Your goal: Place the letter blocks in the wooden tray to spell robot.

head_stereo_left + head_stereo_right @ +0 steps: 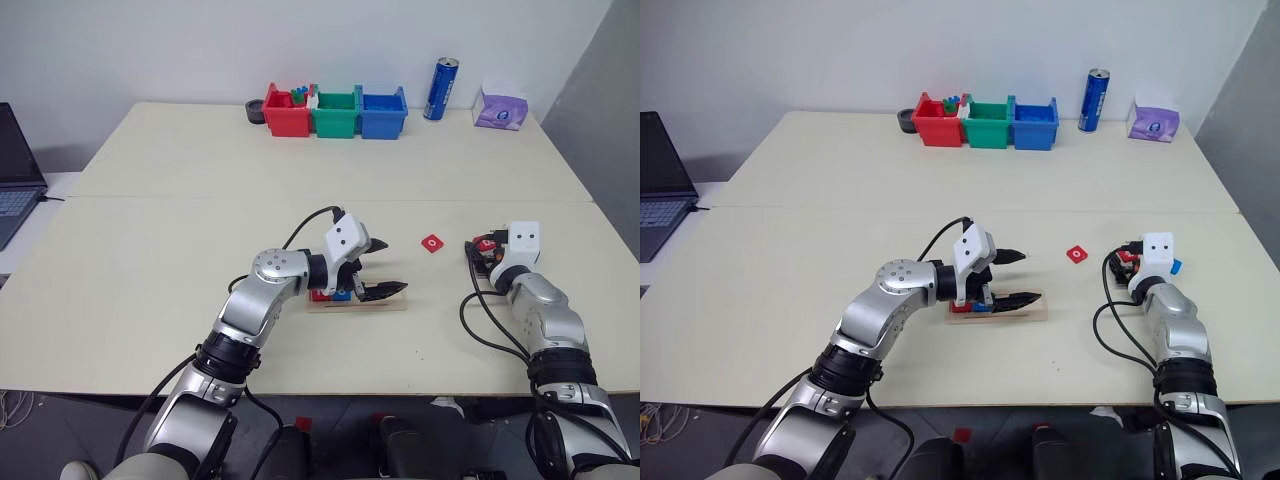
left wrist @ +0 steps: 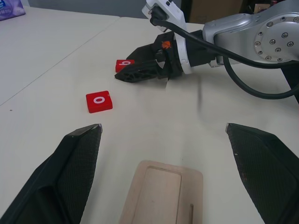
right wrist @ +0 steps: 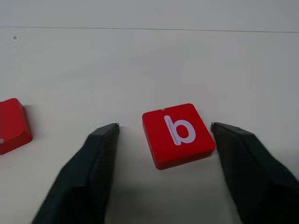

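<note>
A red letter block marked b (image 3: 177, 134) lies flat on the table between the fingers of my right gripper (image 3: 164, 124), which is open, with a gap on one side of the block. A red block marked o (image 1: 432, 243) lies just left of it. The wooden tray (image 1: 390, 304) sits in front of me, holding a red block (image 1: 320, 295) and a blue block (image 1: 342, 295) at its left end, partly hidden. My left gripper (image 1: 385, 267) hovers open over the tray, holding nothing, and points right toward the right gripper (image 2: 140, 70).
Red (image 1: 287, 112), green (image 1: 335, 113) and blue (image 1: 383, 112) bins stand at the table's far edge, beside a blue can (image 1: 441, 88) and a purple tissue pack (image 1: 500, 108). A laptop (image 1: 15, 175) sits off the table's left side.
</note>
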### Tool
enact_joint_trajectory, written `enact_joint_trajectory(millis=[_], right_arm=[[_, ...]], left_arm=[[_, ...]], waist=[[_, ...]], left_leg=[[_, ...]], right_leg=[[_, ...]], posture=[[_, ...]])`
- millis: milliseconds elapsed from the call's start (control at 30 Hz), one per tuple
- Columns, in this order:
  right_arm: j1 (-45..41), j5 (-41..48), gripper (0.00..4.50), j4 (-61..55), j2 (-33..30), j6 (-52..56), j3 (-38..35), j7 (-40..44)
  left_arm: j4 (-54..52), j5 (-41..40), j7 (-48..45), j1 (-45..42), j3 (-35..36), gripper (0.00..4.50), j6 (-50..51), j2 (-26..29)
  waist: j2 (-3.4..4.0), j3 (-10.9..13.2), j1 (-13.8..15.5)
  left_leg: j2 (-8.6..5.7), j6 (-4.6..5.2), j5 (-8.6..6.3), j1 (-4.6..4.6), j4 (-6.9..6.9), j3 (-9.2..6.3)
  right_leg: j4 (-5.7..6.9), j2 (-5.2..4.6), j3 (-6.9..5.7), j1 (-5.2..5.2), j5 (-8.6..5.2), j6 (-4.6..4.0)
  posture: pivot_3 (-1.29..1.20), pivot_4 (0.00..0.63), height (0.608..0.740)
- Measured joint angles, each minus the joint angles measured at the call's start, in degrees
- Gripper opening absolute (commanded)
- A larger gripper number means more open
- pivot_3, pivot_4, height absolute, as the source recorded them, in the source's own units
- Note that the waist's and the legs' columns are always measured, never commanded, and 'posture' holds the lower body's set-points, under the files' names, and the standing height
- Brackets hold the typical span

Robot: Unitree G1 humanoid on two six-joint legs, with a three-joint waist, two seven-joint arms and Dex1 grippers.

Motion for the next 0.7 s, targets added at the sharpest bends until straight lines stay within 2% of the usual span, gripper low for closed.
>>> enact_joint_trajectory(millis=[100, 233, 433, 600, 700], right_arm=[[0.9, 0.0, 1.45, -1.9, 0.3, 0.9, 0.0, -0.5], [3.8, 0.5, 1.46, -9.9, 1.4, 7.2, -0.2, -3.0], [12.6, 1.7, 1.46, -34.0, 4.4, 25.8, 3.2, -6.7], [14.1, 3.4, 1.46, -50.9, 12.7, 43.8, 4.7, -13.1], [14.1, 3.5, 1.46, -56.4, 16.8, 51.2, 7.2, -16.4]], left_arm=[[0.0, 0.0, -0.1, -0.1, 0.0, 4.50, 0.0, 0.0], [-0.1, 0.0, -1.4, -0.1, 0.0, 4.50, 0.0, 0.9], [-4.2, -1.3, -6.5, 3.0, 0.0, 4.50, -0.6, 8.0], [-8.4, -2.9, -10.4, 7.2, 0.4, 4.50, -0.6, 14.6], [-10.5, -3.9, -11.3, 9.1, 0.7, 4.50, -0.6, 16.9]], waist=[[0.00, 0.0, 0.1], [0.03, 0.0, 0.1], [0.16, 0.0, -0.3], [0.19, 0.0, -0.2], [0.19, 0.0, -0.1]], left_leg=[[0.00, 0.00, 0.00, -0.02, 0.00, -0.02], [0.02, 0.00, 0.00, -0.02, -0.03, -0.06], [0.09, 0.00, 0.00, -0.01, -0.12, -0.09], [0.09, 0.00, 0.00, -0.01, -0.11, -0.15], [0.09, 0.00, 0.00, -0.03, -0.10, -0.13]], right_leg=[[-0.01, -0.03, -0.01, 0.00, 0.00, 0.00], [-0.02, -0.01, -0.03, -0.01, 0.00, 0.00], [0.00, 0.07, -0.02, -0.06, -0.04, -0.05], [0.04, 0.10, -0.08, -0.07, -0.05, -0.06], [-0.01, 0.04, -0.08, -0.07, -0.06, -0.05]], posture=[[0.00, 0.150, 0.740], [0.00, 0.150, 0.740], [0.00, 0.150, 0.740], [0.00, 0.150, 0.740], [0.00, 0.150, 0.740]])
